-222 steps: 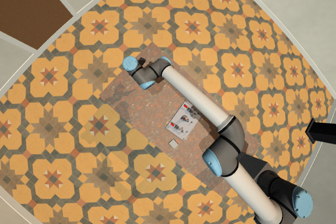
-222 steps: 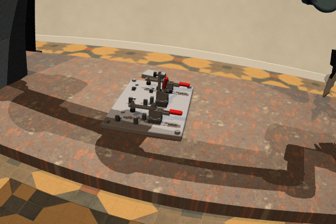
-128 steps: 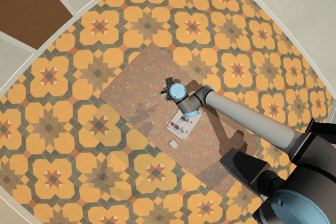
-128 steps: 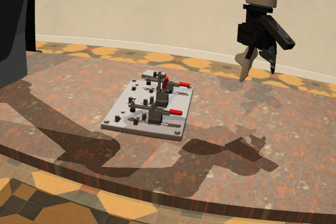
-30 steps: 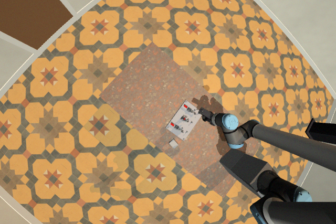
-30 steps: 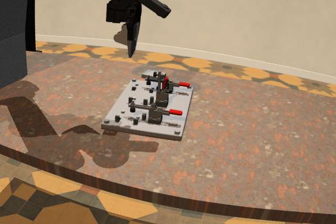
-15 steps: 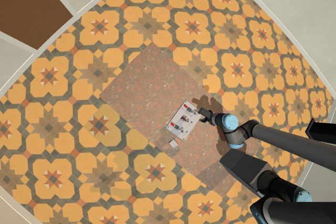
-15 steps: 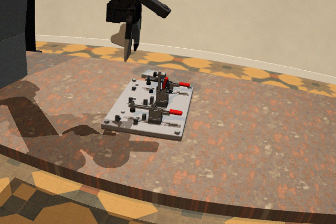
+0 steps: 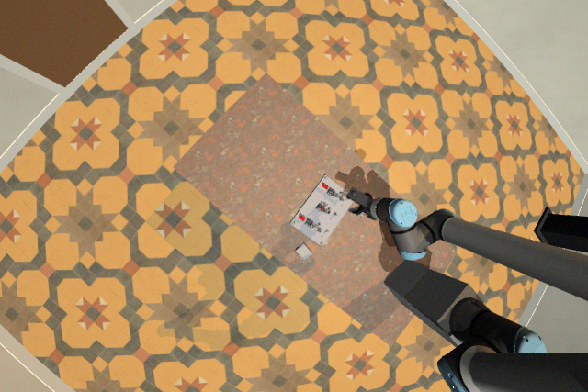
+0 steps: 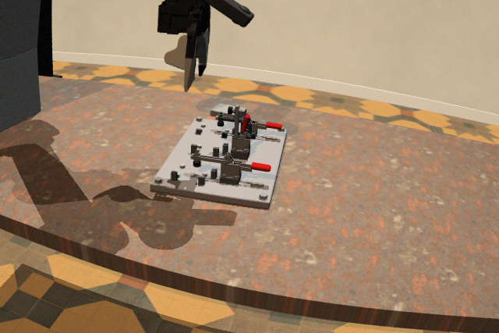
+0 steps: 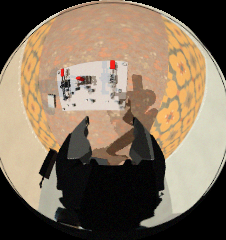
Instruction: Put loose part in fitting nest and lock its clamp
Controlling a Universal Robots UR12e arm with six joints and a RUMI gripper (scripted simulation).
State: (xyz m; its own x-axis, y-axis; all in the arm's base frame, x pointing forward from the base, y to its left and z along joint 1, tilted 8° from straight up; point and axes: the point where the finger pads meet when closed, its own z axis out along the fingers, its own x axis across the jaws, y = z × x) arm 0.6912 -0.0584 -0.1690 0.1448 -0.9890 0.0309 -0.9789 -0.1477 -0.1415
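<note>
A flat light-grey loose part (image 9: 303, 251) (image 10: 219, 109) (image 11: 51, 101) lies on the table beside the fixture plate (image 9: 336, 224) (image 10: 173, 160) (image 11: 105, 104), past its far end in the exterior view. The plate carries three nests with toggle clamps. The near clamp's red handle (image 10: 260, 167) (image 11: 112, 64) and the far clamp's red handle (image 10: 274, 125) (image 11: 62, 72) lie out level, with their bars level. The middle clamp's red handle (image 10: 245, 122) stands up, its bar (image 10: 236, 119) upright. No part shows in any nest. My gripper (image 10: 194, 82) (image 11: 110, 117) is partly open, empty, high above the table.
The fixture's small stop and side blocks stand up around the pads, and bolt heads sit at its corners. The raised middle bar stands tallest on the plate. The far clamp partly hides the loose part in the exterior view. The arm's shadow crosses the plate's near end.
</note>
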